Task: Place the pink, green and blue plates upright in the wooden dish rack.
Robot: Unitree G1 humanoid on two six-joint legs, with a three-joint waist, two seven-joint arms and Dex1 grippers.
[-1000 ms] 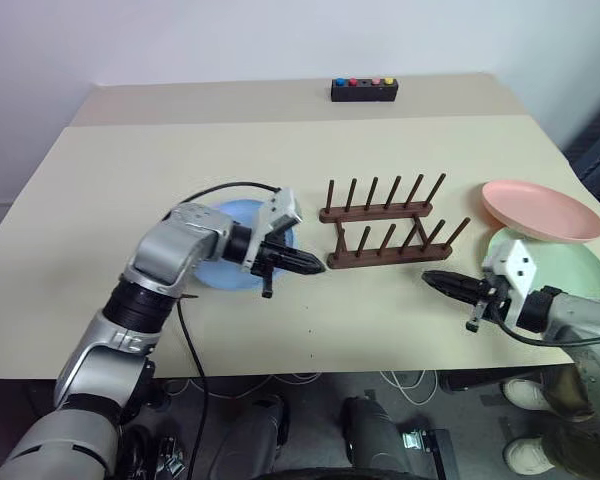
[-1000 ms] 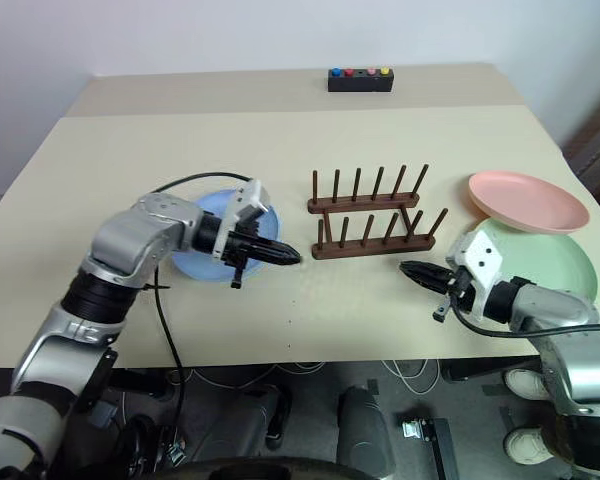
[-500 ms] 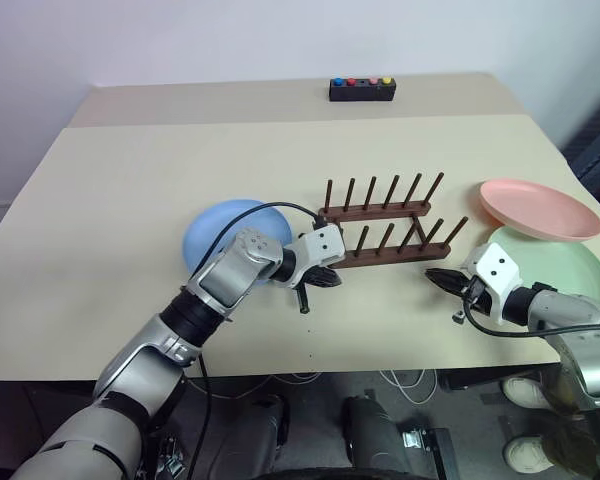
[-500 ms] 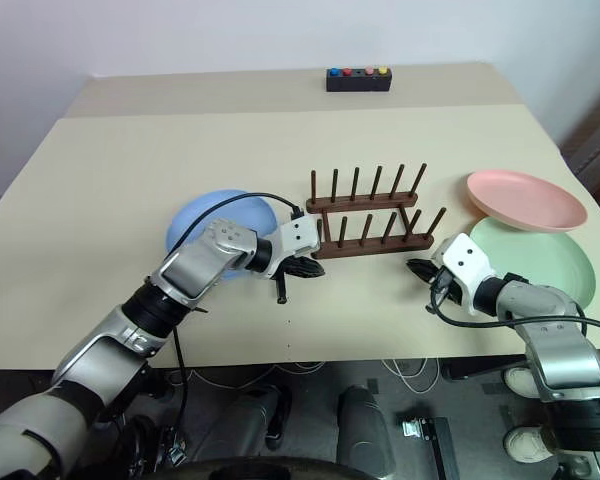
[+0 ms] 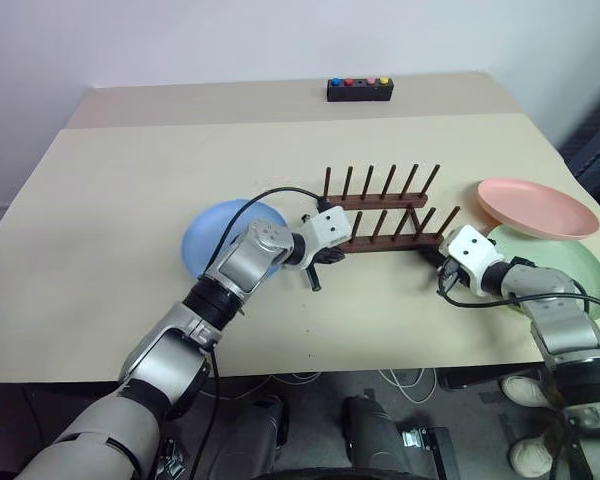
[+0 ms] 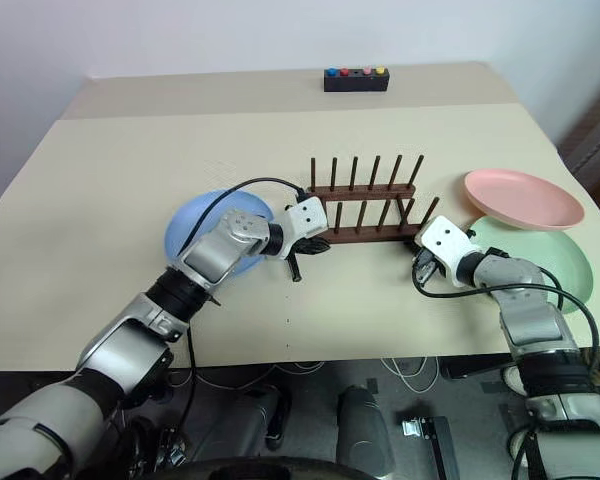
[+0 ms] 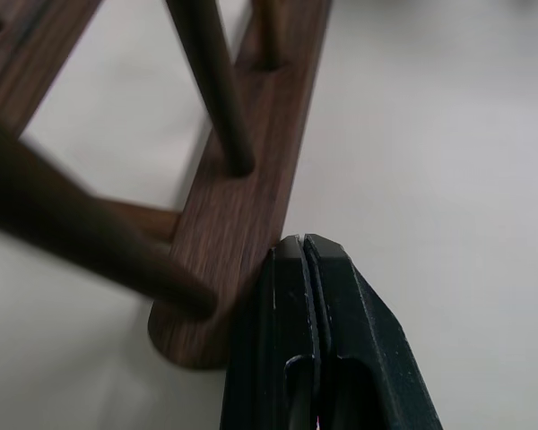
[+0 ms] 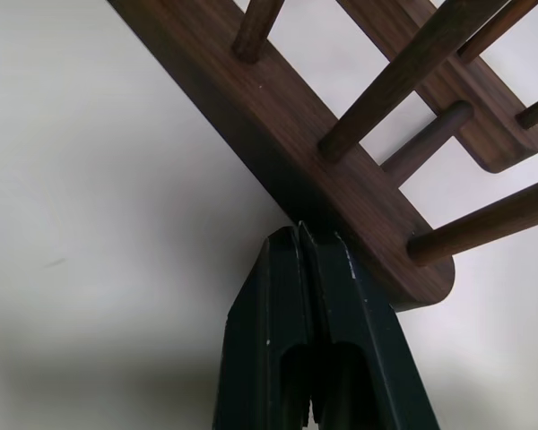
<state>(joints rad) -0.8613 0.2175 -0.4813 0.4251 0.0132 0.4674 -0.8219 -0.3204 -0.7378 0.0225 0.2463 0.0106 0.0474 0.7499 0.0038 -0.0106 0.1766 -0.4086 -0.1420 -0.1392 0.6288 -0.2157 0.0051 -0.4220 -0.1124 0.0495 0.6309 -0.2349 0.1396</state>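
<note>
Left wrist view puts your left gripper [image 7: 303, 244], jaws together, against the near rail end of the wooden dish rack [image 5: 380, 213]; the right gripper [image 8: 299, 235], likewise closed, meets the other end mid-table. Push evenly from both sides so it doesn't skew.

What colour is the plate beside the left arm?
Blue plate, seen best in the left eye view.
</note>
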